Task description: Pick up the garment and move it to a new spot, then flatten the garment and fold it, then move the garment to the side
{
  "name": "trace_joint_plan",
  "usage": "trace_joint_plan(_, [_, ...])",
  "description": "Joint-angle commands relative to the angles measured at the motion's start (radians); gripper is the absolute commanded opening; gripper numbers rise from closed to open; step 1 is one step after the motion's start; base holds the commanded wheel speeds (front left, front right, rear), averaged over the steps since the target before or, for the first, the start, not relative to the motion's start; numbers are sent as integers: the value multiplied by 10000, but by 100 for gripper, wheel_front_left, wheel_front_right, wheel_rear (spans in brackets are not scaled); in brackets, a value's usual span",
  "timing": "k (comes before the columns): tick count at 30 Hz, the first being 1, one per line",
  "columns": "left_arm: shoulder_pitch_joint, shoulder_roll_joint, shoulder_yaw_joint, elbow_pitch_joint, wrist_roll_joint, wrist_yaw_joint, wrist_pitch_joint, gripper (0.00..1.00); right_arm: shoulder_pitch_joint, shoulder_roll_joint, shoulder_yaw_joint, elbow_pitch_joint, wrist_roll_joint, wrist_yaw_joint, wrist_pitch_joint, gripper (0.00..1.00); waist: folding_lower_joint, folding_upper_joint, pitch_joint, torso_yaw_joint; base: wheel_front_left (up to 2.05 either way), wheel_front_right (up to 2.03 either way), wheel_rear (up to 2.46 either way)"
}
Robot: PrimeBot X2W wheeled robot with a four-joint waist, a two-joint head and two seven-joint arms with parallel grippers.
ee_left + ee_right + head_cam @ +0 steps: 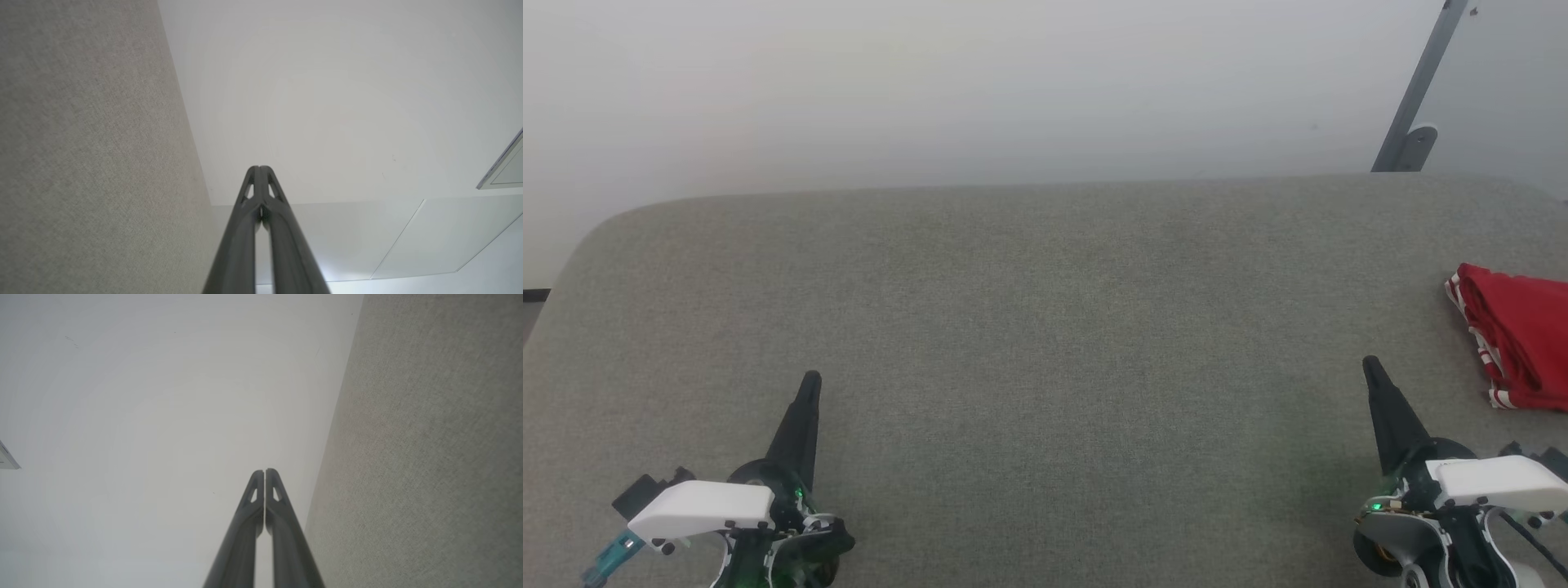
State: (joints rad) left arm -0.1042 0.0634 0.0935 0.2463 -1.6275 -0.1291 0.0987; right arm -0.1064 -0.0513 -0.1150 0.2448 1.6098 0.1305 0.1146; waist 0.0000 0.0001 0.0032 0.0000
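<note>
The garment [1521, 335], just beyond and outboard of the right gripper [1370, 366], is cut off by the frame edge. Its outer portion is out of frame, and its folds conceal the inner layers. The wrist housings behind the right gripper and the left gripper [811, 380] are truncated at the bottom edge. In both wrist views, the finger bases are likewise truncated.

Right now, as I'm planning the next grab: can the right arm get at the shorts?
Probably yes: the shorts lie close by the right end effector, with bare surface between. It is shut and must open first.
</note>
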Motion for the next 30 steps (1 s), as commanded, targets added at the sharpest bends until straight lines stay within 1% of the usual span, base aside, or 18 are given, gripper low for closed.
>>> trace_joint_plan(1, [-90, 3, 33, -2, -14, -28, 39, 0, -65, 38, -7, 24, 41, 4, 23, 0, 0, -1, 0, 0, 0, 0, 0])
trace_joint_plan(30, [-99, -45, 96, -1, 64, -28, 87, 0, -63, 37, -3, 24, 44, 4, 20, 0, 0, -1, -1, 0, 0, 0, 0])
